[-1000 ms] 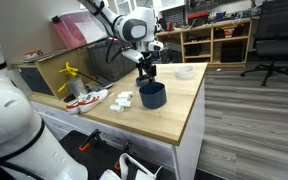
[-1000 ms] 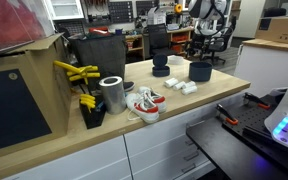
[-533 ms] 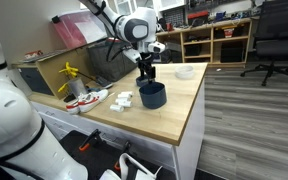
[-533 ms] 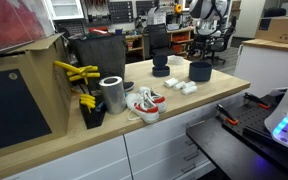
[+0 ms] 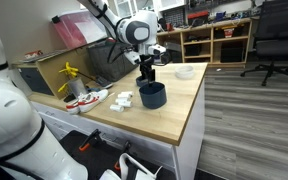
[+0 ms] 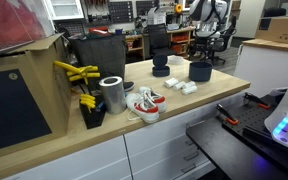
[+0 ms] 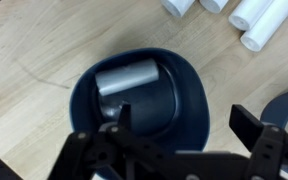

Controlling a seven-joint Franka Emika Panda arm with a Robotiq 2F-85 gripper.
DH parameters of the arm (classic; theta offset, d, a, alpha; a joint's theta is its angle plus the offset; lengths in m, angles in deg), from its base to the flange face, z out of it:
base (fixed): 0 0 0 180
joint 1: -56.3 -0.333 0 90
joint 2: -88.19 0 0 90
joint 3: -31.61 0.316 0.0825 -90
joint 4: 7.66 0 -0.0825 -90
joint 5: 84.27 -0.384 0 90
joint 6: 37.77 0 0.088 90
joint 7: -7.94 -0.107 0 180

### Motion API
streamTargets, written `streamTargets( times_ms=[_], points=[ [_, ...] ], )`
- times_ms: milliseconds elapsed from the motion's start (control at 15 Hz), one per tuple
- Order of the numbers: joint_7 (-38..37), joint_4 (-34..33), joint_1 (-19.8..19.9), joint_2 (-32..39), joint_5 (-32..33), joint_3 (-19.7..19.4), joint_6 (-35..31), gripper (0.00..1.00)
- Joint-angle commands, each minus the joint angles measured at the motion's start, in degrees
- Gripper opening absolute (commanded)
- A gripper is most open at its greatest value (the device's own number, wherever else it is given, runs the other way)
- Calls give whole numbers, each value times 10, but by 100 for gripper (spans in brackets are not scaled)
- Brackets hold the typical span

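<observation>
While the hand (image 7: pixel 184 128) hovers, the bowl (image 7: pixel 84 88) holds perhaps a cylinder (image 7: pixel 129 77).

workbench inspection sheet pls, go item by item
surface: wooden countertop, light wood grain
job's things: dark blue bowl with a silver cylinder lying inside it
clutter: white cylinders beside the bowl; red-and-white sneaker, metal can and yellow tools at the other end
gripper: gripper open, directly above the bowl, holding nothing
cables: black cable along the robot's arm
surroundings: office chair and shelves across the floor
</observation>
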Motion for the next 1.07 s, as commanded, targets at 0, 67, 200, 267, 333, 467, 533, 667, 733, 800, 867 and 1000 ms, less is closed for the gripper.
streamTargets(
  times_ms=[0, 67, 200, 267, 333, 467, 533, 667, 733, 800, 867, 1000],
  points=[
    [-31, -21, -8, 20, 7, -8, 9, 100],
    [-33, -23, -8, 23, 5, -8, 7, 100],
    [-36, -28, -8, 31, 3, -8, 4, 100],
    [-41, -31, -8, 35, 3, -8, 4, 100],
    [-42, -34, -8, 38, 3, -8, 5, 100],
    [-42, -37, -8, 42, 1, -8, 7, 100],
    [-41, -38, -8, 43, 1, -8, 7, 100],
    [-42, -40, -8, 47, 0, -8, 5, 100],
    [-42, -40, -8, 49, -1, -8, 0, 100],
    [-41, -39, -8, 51, -1, -8, -4, 100],
    [-41, -37, -9, 54, 0, -8, -11, 100],
    [-42, -36, -9, 62, 2, -9, -20, 100]
  ],
)
